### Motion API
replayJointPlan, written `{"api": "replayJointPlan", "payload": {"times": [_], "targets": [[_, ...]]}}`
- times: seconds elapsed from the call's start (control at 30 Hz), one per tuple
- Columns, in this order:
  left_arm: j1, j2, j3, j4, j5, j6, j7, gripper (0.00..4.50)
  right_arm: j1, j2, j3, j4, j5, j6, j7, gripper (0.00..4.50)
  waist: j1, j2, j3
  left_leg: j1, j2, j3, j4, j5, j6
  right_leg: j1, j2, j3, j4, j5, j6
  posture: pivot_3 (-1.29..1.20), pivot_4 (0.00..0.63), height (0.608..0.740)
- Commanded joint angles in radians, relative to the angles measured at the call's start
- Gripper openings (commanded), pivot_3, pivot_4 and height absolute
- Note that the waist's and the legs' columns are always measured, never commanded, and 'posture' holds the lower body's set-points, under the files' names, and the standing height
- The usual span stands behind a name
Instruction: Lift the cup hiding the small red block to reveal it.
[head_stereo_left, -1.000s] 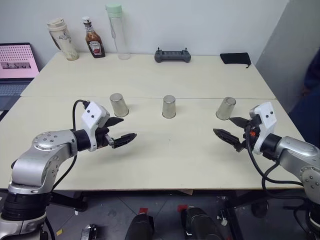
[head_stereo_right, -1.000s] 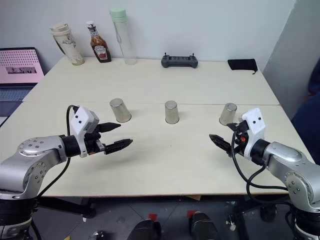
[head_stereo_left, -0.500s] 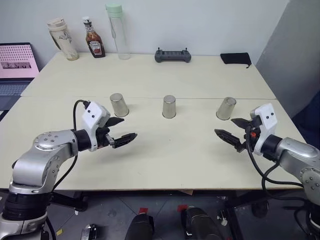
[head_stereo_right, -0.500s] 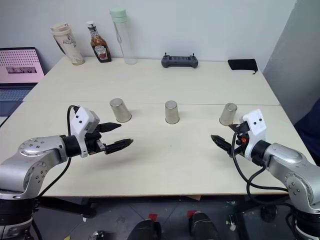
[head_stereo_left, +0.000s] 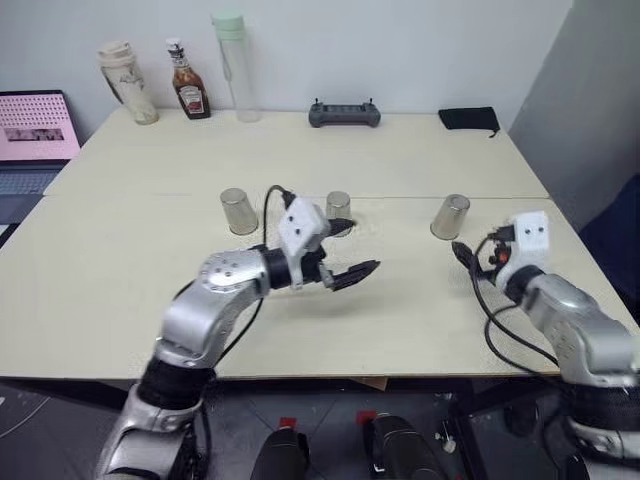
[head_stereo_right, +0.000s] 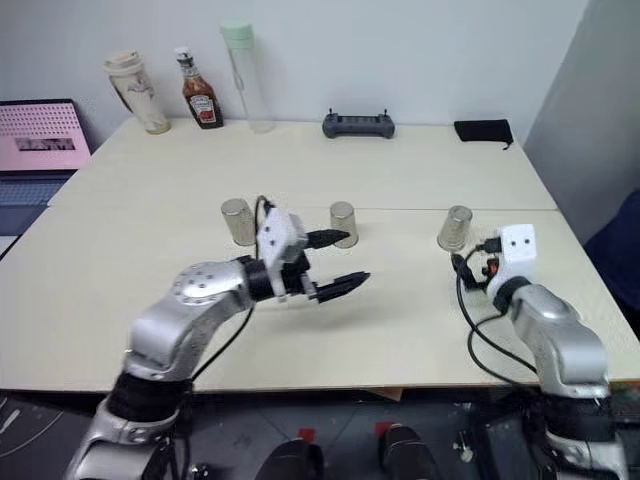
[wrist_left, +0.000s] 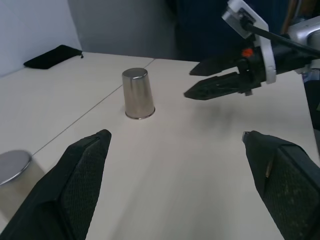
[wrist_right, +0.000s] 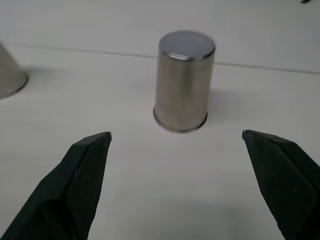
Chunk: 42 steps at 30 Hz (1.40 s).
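Note:
Three steel cups stand upside down in a row: the left cup (head_stereo_left: 238, 211), the middle cup (head_stereo_left: 338, 206) and the right cup (head_stereo_left: 451, 216). The small red block is hidden, and I cannot tell which cup covers it. My left gripper (head_stereo_left: 353, 247) is open, just in front of the middle cup and slightly to its right, one finger crossing the cup's lower part. My right gripper (head_stereo_left: 466, 258) is open and points at the right cup (wrist_right: 185, 82), which stands a short way beyond its fingertips (wrist_right: 102, 140). The left wrist view shows the right cup (wrist_left: 138, 93) and the open right gripper (wrist_left: 212, 82).
Along the table's far edge stand a beige tumbler (head_stereo_left: 127, 80), a ketchup bottle (head_stereo_left: 189, 88), a tall clear bottle with a green cap (head_stereo_left: 234, 62), a black controller (head_stereo_left: 344, 113) and a black pouch (head_stereo_left: 469, 117). A laptop (head_stereo_left: 30, 135) sits off the left side.
My left gripper has swung right, from in front of the left cup to the middle cup. My right gripper has turned and moved forward towards the right cup. Both stay open.

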<state>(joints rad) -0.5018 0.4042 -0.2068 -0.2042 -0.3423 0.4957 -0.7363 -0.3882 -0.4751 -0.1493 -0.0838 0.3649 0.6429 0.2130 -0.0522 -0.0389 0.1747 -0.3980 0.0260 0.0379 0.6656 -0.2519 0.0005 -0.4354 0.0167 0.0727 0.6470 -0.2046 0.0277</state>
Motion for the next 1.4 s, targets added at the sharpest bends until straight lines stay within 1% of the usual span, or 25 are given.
{"api": "replayJointPlan", "payload": {"times": [0.03, 0.1, 0.2, 0.3, 0.57, 0.77, 0.83, 0.87, 0.9, 0.93, 0.97, 1.03, 1.07, 1.13, 1.23, 1.33, 1.4], "targets": [[-0.068, -0.062, -0.017, 0.093, 0.047, -0.074, 0.018, 4.50, -0.135, 0.026, -0.010, 0.212, -0.069, -0.141, -0.011, 4.45, 0.000, 0.000, 0.000, -0.001, 0.000, -0.001, -0.001, 0.000, 0.000, -0.001, 0.000, -0.001, 0.000, 0.000, 0.000, 0.00, 0.150, 0.740], [-0.080, -0.082, -0.019, 0.117, 0.055, -0.087, 0.015, 4.50, -0.186, 0.041, 0.003, 0.319, -0.086, -0.192, 0.023, 4.45, 0.001, 0.000, 0.000, -0.002, 0.000, 0.000, 0.000, 0.000, 0.000, -0.001, 0.001, -0.001, 0.000, 0.003, 0.004, 0.00, 0.150, 0.740], [-0.084, -0.100, -0.025, 0.132, 0.064, -0.096, 0.010, 4.50, -0.266, 0.063, 0.013, 0.503, -0.111, -0.291, 0.068, 4.45, -0.001, 0.000, 0.000, -0.002, 0.000, -0.001, -0.003, 0.000, 0.000, -0.002, 0.001, -0.001, -0.001, 0.003, 0.004, 0.00, 0.150, 0.740], [-0.080, -0.109, -0.018, 0.127, 0.060, -0.084, 0.008, 4.50, -0.344, 0.083, -0.008, 0.654, -0.114, -0.364, 0.087, 4.45, -0.002, 0.000, 0.000, -0.003, 0.001, -0.002, -0.003, 0.000, 0.001, -0.002, 0.000, 0.000, -0.001, 0.003, 0.003, 0.00, 0.150, 0.740], [-0.066, -0.107, -0.003, 0.087, 0.047, -0.043, 0.019, 4.50, -0.464, 0.087, 0.007, 0.919, -0.166, -0.526, 0.132, 4.45, -0.004, 0.001, 0.000, -0.002, 0.000, -0.002, -0.002, 0.000, 0.001, -0.002, -0.001, 0.000, -0.001, 0.003, 0.004, 0.00, 0.150, 0.740], [-0.054, -0.090, 0.004, 0.070, 0.052, -0.024, 0.033, 4.50, -0.527, 0.095, 0.007, 1.079, -0.206, -0.621, 0.128, 4.45, -0.005, 0.001, 0.000, -0.002, 0.001, -0.002, -0.003, 0.000, 0.000, -0.002, -0.001, -0.001, 0.000, 0.003, 0.004, 0.00, 0.150, 0.740], [-0.055, -0.089, 0.007, 0.064, 0.049, -0.016, 0.037, 4.50, -0.540, 0.094, 0.005, 1.111, -0.214, -0.656, 0.130, 4.08, -0.005, 0.001, 0.000, -0.002, 0.001, -0.002, -0.003, 0.000, 0.000, -0.002, -0.001, -0.001, 0.000, 0.003, 0.004, 0.00, 0.150, 0.740], [-0.054, -0.090, 0.006, 0.062, 0.049, -0.014, 0.039, 4.50, -0.544, 0.094, 0.005, 1.125, -0.217, -0.677, 0.141, 3.97, -0.005, 0.001, 0.000, -0.002, 0.001, -0.002, -0.003, 0.000, 0.000, -0.002, -0.001, 0.000, -0.001, 0.003, 0.004, 0.00, 0.150, 0.740], [-0.053, -0.090, 0.006, 0.061, 0.050, -0.012, 0.041, 4.50, -0.547, 0.094, 0.005, 1.137, -0.220, -0.692, 0.151, 3.78, -0.005, 0.001, 0.000, -0.002, 0.000, -0.002, -0.003, 0.000, 0.000, -0.002, -0.001, 0.000, -0.001, 0.003, 0.003, 0.00, 0.150, 0.740], [-0.052, -0.090, 0.005, 0.059, 0.050, -0.012, 0.041, 4.50, -0.550, 0.095, 0.004, 1.146, -0.220, -0.701, 0.157, 3.44, -0.005, 0.001, 0.000, -0.002, 0.000, -0.002, -0.003, 0.000, 0.000, -0.002, -0.001, 0.000, -0.001, 0.003, 0.003, 0.00, 0.150, 0.740], [-0.053, -0.089, 0.005, 0.059, 0.052, -0.011, 0.042, 4.50, -0.554, 0.094, 0.006, 1.153, -0.226, -0.711, 0.162, 3.31, -0.005, 0.001, 0.000, -0.002, 0.000, -0.002, -0.003, 0.000, 0.000, -0.002, -0.001, 0.000, -0.001, 0.003, 0.003, 0.00, 0.150, 0.740], [-0.050, -0.078, -0.008, 0.067, 0.073, -0.037, 0.035, 4.50, -0.560, 0.092, 0.012, 1.148, -0.233, -0.717, 0.186, 2.77, -0.005, 0.001, 0.000, -0.002, 0.000, -0.002, -0.003, 0.000, 0.000, -0.002, -0.001, 0.000, -0.001, 0.003, 0.003, 0.00, 0.150, 0.740], [-0.048, -0.078, -0.010, 0.067, 0.074, -0.039, 0.035, 4.50, -0.562, 0.090, 0.014, 1.143, -0.237, -0.719, 0.192, 2.66, -0.005, 0.001, 0.000, -0.002, 0.000, -0.002, -0.003, 0.000, 0.000, -0.002, -0.001, 0.000, -0.001, 0.003, 0.003, 0.00, 0.150, 0.740], [-0.043, -0.083, -0.008, 0.064, 0.065, -0.031, 0.034, 4.50, -0.561, 0.087, 0.010, 1.095, -0.227, -0.700, 0.207, 2.66, -0.006, 0.001, 0.000, -0.002, 0.001, -0.002, -0.003, 0.000, 0.000, -0.002, -0.001, 0.000, 0.000, 0.003, 0.004, 0.00, 0.150, 0.740], [-0.040, -0.091, -0.007, 0.053, 0.049, -0.015, 0.029, 4.50, -0.536, 0.079, 0.004, 0.943, -0.206, -0.619, 0.214, 2.66, -0.006, 0.002, 0.001, -0.002, 0.001, -0.002, -0.003, 0.000, 0.000, -0.002, -0.001, 0.000, 0.000, 0.003, 0.003, 0.00, 0.150, 0.740], [-0.042, -0.090, -0.004, 0.065, 0.054, -0.019, 0.024, 4.50, -0.478, 0.073, 0.006, 0.657, -0.172, -0.421, 0.205, 2.66, -0.003, 0.003, 0.001, -0.003, 0.001, -0.002, -0.003, 0.000, 0.000, -0.002, -0.001, -0.001, 0.000, 0.003, 0.003, 0.00, 0.150, 0.740], [-0.042, -0.092, -0.008, 0.077, 0.059, -0.026, 0.018, 4.50, -0.435, 0.064, 0.002, 0.477, -0.173, -0.301, 0.160, 2.66, -0.001, 0.003, 0.001, -0.003, 0.001, -0.003, -0.003, 0.000, 0.000, -0.002, -0.001, -0.001, 0.000, 0.003, 0.003, 0.00, 0.150, 0.740]]}}
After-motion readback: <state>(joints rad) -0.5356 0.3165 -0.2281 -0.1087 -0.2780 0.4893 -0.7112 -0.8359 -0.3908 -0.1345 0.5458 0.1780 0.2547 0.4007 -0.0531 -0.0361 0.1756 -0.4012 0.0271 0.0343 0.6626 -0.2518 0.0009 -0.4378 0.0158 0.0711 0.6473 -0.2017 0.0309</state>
